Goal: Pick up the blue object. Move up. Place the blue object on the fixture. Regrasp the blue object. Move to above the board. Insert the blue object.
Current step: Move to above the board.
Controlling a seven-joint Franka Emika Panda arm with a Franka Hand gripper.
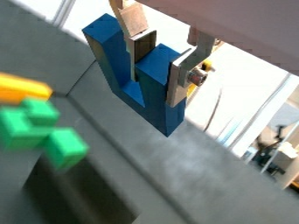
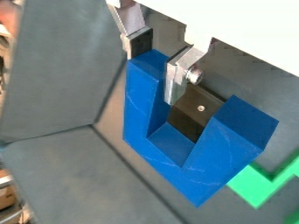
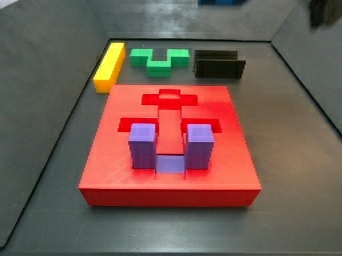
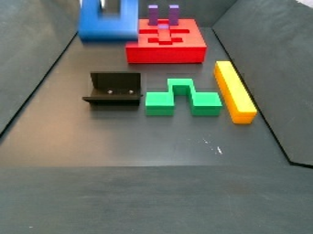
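While my tool (image 2: 176,63) grips one prong of the dark blue plastic U-shaped block (image 2: 187,131) aloft, I judge lowering onto the black boxy fixture (image 4: 113,90) comes next.

A robotics lab test cell: a dark grey tray-like floor (image 4: 134,137) with sloped walls holds only bright plastic test pieces, a red board (image 3: 170,140) with purple blocks standing in it, a green block (image 4: 184,97), a yellow bar (image 4: 233,90) and a black fixture (image 4: 113,89). The gripper (image 2: 158,57) hangs above, clamping the blue object (image 2: 193,131)
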